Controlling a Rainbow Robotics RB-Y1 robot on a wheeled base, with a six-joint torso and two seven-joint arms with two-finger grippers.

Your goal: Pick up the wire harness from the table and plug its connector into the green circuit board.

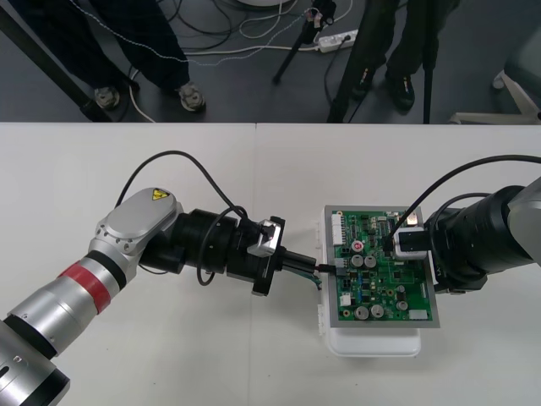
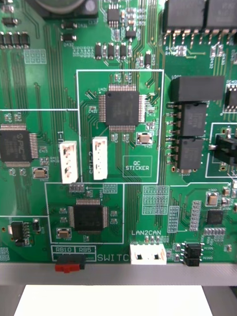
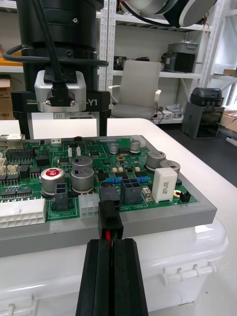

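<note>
Black plug (image 3: 109, 217) pinched in left jaws at board (image 1: 385, 288) edge, white connector (image 3: 89, 203) beside, right jaws spread

Circuit board (image 1: 385, 283): glossy green lacquer. Base (image 3: 168, 276): smooth white plastic, slight sheen. Left end effector (image 3: 111, 244): matt black, ridged. Plug (image 3: 109, 219): black plastic. Bench (image 1: 127, 161): pale, matt.

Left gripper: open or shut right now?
Shut on the plug: the left gripper's fingers stand together, red wire between their tips, at the green board's edge.
</note>
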